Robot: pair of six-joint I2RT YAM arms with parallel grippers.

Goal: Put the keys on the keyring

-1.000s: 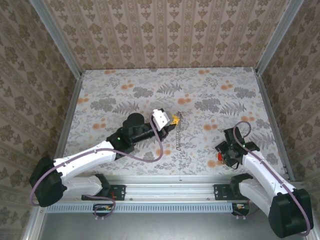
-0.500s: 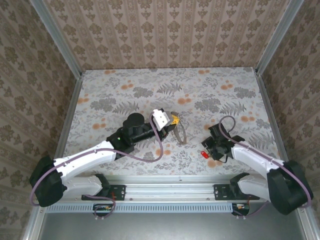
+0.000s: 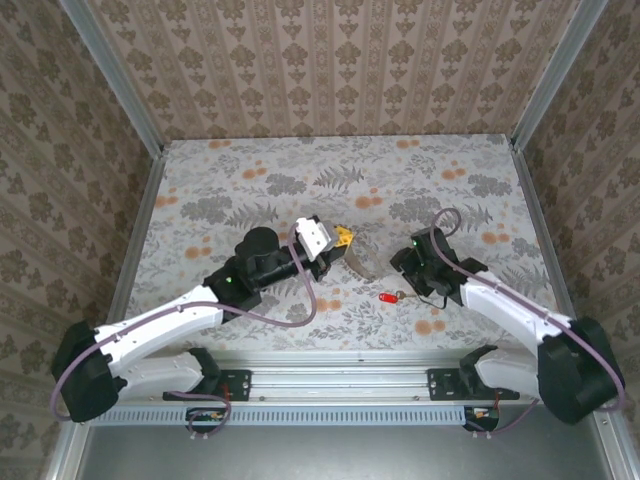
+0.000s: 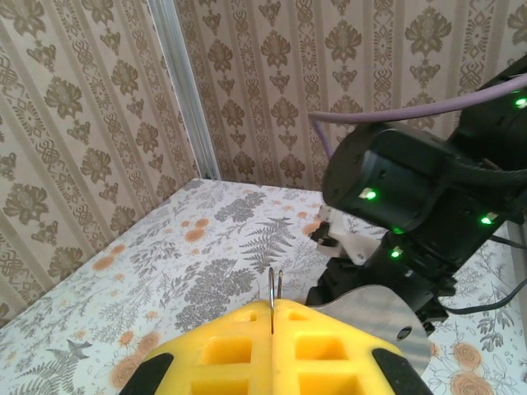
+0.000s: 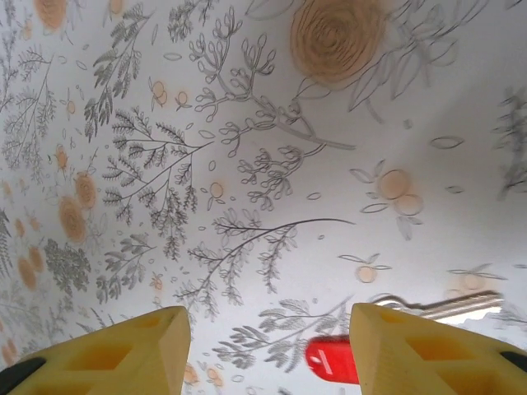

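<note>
**Left arm.** In the overhead view the left gripper (image 3: 343, 240) sits near the centre of the counter (image 3: 250, 180). Its yellow fingers (image 4: 329, 350) are clenched, and the left wrist view shows thin metal strands pinched in the seam between them. The keyring (image 3: 365, 264) projects from the fingertips toward 4 o'clock. Judgement: it is gripped at one end so that the rest stands free and presented toward the other arm for threading.

**Right arm.** The right gripper (image 3: 407, 286) is low over the counter at about 4 o'clock from the keyring, near it but apart. In the right wrist view its fingers (image 5: 123, 346) stand released with a wide gap, far wider than the key's head, so nothing is clamped across them.

**Key.** The key (image 3: 388, 298) lies on the counter below the tips of the right gripper (image 5: 268, 317). The red head (image 5: 332, 360) shows in the gap close to one finger, and the silvery blade runs out past that finger. There is no contact.

**Orientation.** Overhead, the key's long axis runs roughly 9 to 3 o'clock, head at the 9 o'clock end and blade toward the right gripper. Judgement: the head end, where a hole would be, faces the keyring side, though no hole is discernible.
</note>
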